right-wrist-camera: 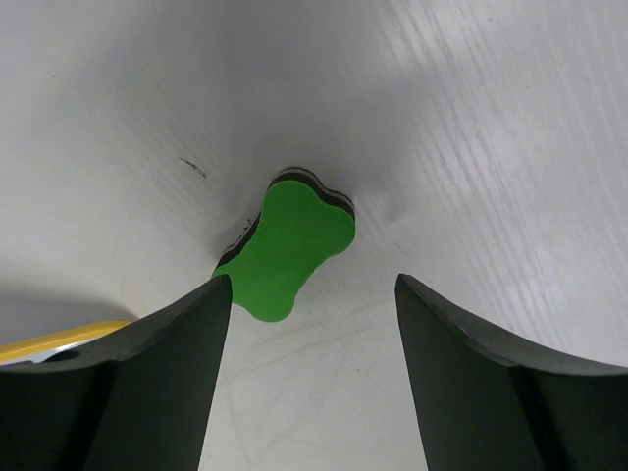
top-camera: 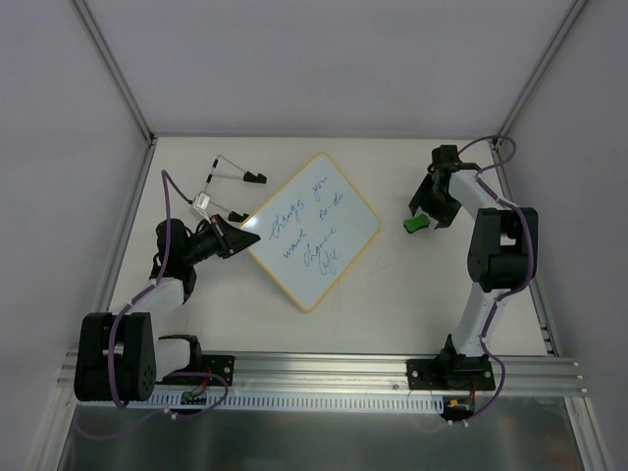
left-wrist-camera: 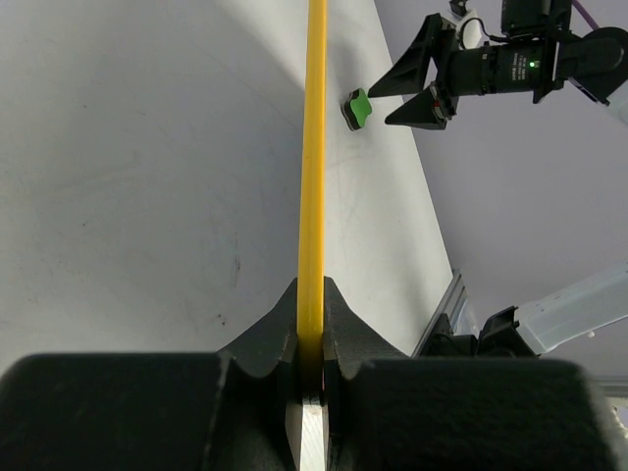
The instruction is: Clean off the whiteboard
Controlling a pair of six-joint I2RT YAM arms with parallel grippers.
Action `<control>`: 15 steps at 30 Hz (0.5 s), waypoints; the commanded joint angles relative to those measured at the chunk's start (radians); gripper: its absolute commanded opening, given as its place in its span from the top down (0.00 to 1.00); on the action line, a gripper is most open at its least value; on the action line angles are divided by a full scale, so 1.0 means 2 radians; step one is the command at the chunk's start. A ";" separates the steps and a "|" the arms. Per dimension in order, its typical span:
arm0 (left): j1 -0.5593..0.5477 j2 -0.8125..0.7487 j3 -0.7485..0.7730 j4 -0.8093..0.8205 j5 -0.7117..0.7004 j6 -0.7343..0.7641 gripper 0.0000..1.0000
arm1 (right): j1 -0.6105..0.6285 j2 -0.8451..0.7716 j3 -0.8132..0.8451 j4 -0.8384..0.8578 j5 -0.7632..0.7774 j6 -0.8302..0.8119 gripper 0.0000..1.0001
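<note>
Mid-table, the whiteboard [top-camera: 314, 231] is pinched tight at its left corner by the left gripper [top-camera: 238, 235]; off its right corner, the green eraser [top-camera: 416, 224] is framed, ungripped, by the spread-open right gripper [top-camera: 423, 210].

top view: blue handwriting [top-camera: 294, 245] on whiteboard [top-camera: 339, 211] too small to read | whiteboard's 9 o'clock corner hidden under left gripper [top-camera: 245, 233] | small black-and-white items [top-camera: 228, 186] at 11 o'clock too small to identify | left wrist: whiteboard edge-on, face hidden, rim cut at 12 o'clock | right wrist: whiteboard only a yellow sliver at 8 o'clock, behind a finger [right-wrist-camera: 128, 392] of the right gripper [right-wrist-camera: 312, 285]
</note>
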 commanded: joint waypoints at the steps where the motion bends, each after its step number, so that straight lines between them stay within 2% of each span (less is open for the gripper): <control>1: -0.007 -0.007 0.012 0.005 -0.003 0.039 1.00 | 0.016 -0.051 -0.007 -0.009 0.038 0.078 0.28; 5: -0.007 -0.012 0.011 0.002 -0.005 0.040 1.00 | 0.034 -0.044 -0.010 -0.010 0.080 0.135 0.31; 15: -0.006 -0.017 0.009 -0.003 -0.003 0.040 1.00 | 0.035 -0.001 -0.013 -0.009 0.104 0.224 0.34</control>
